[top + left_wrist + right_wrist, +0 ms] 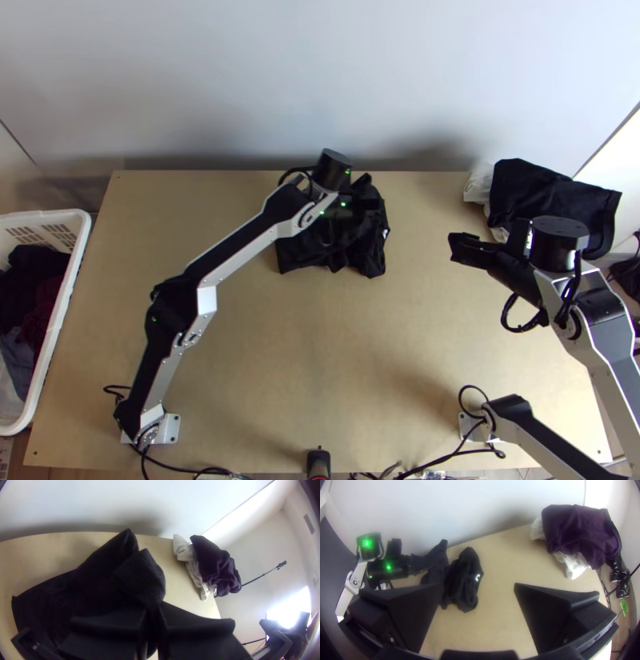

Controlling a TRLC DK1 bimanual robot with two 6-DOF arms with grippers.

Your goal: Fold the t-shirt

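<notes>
The black t-shirt (366, 250) lies bunched near the table's back edge, left of the right gripper. Over its upper part is my left gripper (368, 204). In the left wrist view the dark cloth (96, 580) rises in a peak and a rounded fold, and the left gripper (152, 610) is shut on that fold. My right gripper (490, 240) stands open over the right side of the table, apart from the shirt. In the right wrist view a gap separates the right gripper (478, 588) fingers, with the bunched shirt (463, 583) beyond; a small white mark shows on it.
A dark purple garment (544, 196) and a white cloth (478, 186) lie piled at the table's back right corner. A white basket (68, 300) with dark clothes stands off the left edge. Bare tabletop (336, 368) spans the front middle.
</notes>
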